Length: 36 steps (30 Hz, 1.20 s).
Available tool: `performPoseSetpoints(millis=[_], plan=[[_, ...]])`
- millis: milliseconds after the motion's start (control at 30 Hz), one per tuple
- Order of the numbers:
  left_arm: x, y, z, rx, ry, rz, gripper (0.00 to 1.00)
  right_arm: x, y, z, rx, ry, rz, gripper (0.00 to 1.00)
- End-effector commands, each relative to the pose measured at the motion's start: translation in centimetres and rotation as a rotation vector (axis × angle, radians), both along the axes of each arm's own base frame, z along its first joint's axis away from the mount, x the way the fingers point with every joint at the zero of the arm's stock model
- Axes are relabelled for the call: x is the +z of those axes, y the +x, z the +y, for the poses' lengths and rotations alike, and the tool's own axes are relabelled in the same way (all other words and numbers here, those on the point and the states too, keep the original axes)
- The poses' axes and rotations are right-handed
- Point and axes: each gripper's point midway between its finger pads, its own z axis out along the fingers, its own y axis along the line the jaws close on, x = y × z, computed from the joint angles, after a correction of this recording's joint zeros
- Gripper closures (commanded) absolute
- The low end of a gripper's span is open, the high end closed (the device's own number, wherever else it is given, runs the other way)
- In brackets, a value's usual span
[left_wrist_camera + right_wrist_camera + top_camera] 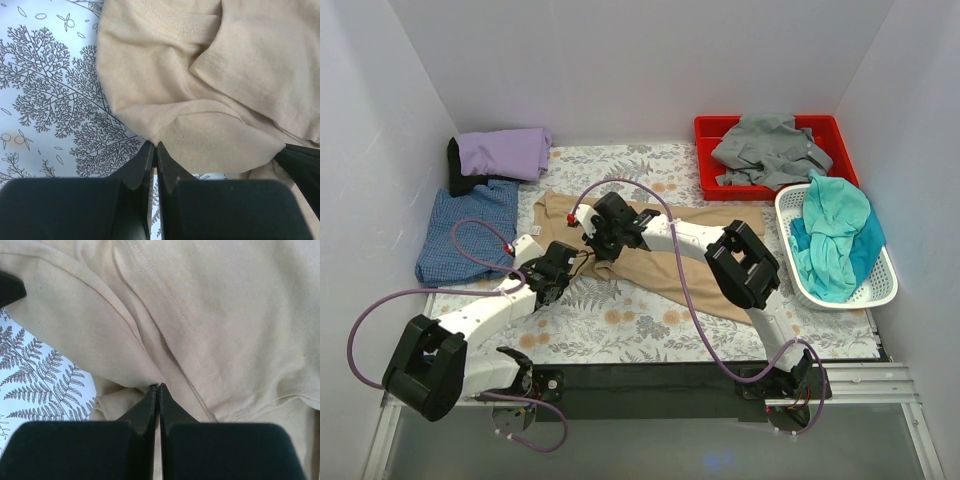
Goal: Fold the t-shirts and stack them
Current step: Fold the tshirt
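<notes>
Two pinches on the tan t-shirt, fold ready to go

Both arms are on the tan t-shirt (650,275), which lies rumpled across the middle of the tabletop (620,330). The left gripper (155,145) is clamped shut. Its tips nip a rounded fold at the shirt's edge, right where cloth meets the leaf-print surface. The right gripper (157,386) is clamped too, tips buried in a pucker of fabric beside a stitched seam.

Thin bites, both of them, so my call is to lift gently and together. Keep the two grips level and the cloth between them taut, or an edge could slip out. Carry the fold over in one smooth arc and lay it flat before letting go.

At the far left, the lavender t-shirt (505,152) looks folded, with the blue t-shirt (465,232) just in front. The grey t-shirt (770,148) sits in the red bin (703,160), and the teal t-shirt (835,235) in the white basket (868,295).
</notes>
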Motion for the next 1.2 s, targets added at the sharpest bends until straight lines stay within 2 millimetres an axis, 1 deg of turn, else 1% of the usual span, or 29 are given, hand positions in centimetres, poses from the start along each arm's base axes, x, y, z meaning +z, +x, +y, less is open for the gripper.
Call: performPoseSetpoints(millis=[0, 133, 167, 200, 267, 367, 467, 567, 600, 633, 667, 700, 733, 767, 833, 867, 900, 933, 967, 1000, 1033, 1067, 1100, 1133, 1167], plan=[[1.2, 0.7, 0.8, 0.03, 0.031, -0.074, 1.0, 3.2, 0.4, 0.2, 0.01, 0.058, -0.048, 0.99], [2.8, 1.1, 0.8, 0.02, 0.033, -0.103, 1.0, 3.1, 0.4, 0.0, 0.003, 0.05, -0.051, 0.99], [4.0, 1.5, 0.8, 0.026, 0.031, -0.132, 1.0, 3.2, 0.5, -0.1, 0.001, 0.05, -0.056, 0.99], [4.6, 1.3, 1.4, 0.041, 0.053, -0.135, 1.0, 3.2, 0.6, -0.2, -0.006, 0.046, -0.062, 0.99], [7.2, 1.9, 1.7, 0.059, 0.061, -0.185, 1.0, 3.3, 1.0, -0.6, -0.02, 0.037, -0.073, 0.99], [9.3, 2.2, 2.6, 0.084, 0.086, -0.221, 1.0, 3.4, 1.4, -0.9, -0.026, 0.034, -0.083, 0.99], [9.1, 2.4, 3.2, 0.095, 0.095, -0.221, 1.0, 3.4, 1.5, -1.1, -0.027, 0.03, -0.087, 0.99], [8.1, 3.1, 4.4, 0.117, 0.116, -0.212, 1.0, 3.3, 1.8, -1.4, -0.037, 0.017, -0.102, 0.99], [7.7, 3.4, 5.3, 0.14, 0.12, -0.202, 1.0, 3.4, 2.0, -1.5, -0.039, 0.015, -0.11, 0.99], [7.2, 4.0, 6.0, 0.148, 0.109, -0.195, 1.0, 3.2, 2.2, -1.6, -0.047, 0.006, -0.119, 0.99], [6.8, 5.0, 7.2, 0.172, 0.075, -0.199, 1.0, 3.1, 2.5, -1.6, -0.052, 0.0, -0.127, 0.99], [6.5, 5.9, 7.3, 0.178, 0.059, -0.207, 1.0, 2.8, 2.6, -1.6, -0.055, -0.008, -0.13, 0.99], [5.8, 6.4, 7.5, 0.176, 0.065, -0.185, 0.99, 2.7, 2.6, -1.6, -0.052, -0.009, -0.131, 0.99], [5.9, 7.7, 7.6, 0.152, 0.105, -0.179, 0.98, 2.5, 2.7, -1.7, -0.057, -0.016, -0.134, 0.99], [5.3, 10.3, 7.9, 0.146, 0.165, -0.13, 0.91, 2.1, 3.1, -2.1, -0.079, -0.035, -0.149, 0.9], [6.6, 11.1, 7.8, 0.139, 0.165, -0.155, 0.91, 1.9, 3.1, -2.2, -0.079, -0.038, -0.147, 0.9], [6.4, 11.9, 7.5, 0.13, 0.167, -0.144, 0.84, 2.0, 3.3, -2.3, -0.085, -0.041, -0.152, 0.86], [4.7, 12.2, 7.5, 0.12, 0.18, -0.081, 0.58, 2.2, 3.5, -2.5, -0.099, -0.047, -0.166, 0.84], [4.8, 12.9, 7.3, 0.12, 0.179, -0.074, 0.5, 2.3, 3.6, -2.7, -0.108, -0.049, -0.175, 0.83], [5.6, 13.9, 7.1, 0.124, 0.172, -0.088, 0.46, 1.9, 3.8, -3.4, -0.128, -0.068, -0.189, 0.8], [4.9, 14.3, 6.9, 0.118, 0.173, -0.066, 0.41, 2.6, 4.5, -3.7, -0.153, -0.068, -0.227, 0.78], [5.1, 14.7, 6.8, 0.114, 0.173, -0.07, 0.41, 2.4, 4.7, -4.4, -0.172, -0.088, -0.244, 0.76], [5.7, 15.3, 6.7, 0.109, 0.172, -0.083, 0.4, 2.6, 4.8, -4.6, -0.177, -0.093, -0.257, 0.76], [6.0, 15.6, 6.6, 0.104, 0.171, -0.09, 0.4, 3.5, 4.9, -4.8, -0.187, -0.085, -0.277, 0.75], [6.5, 15.7, 6.6, 0.1, 0.171, -0.099, 0.4, 3.9, 5.2, -4.9, -0.191, -0.081, -0.294, 0.75]])
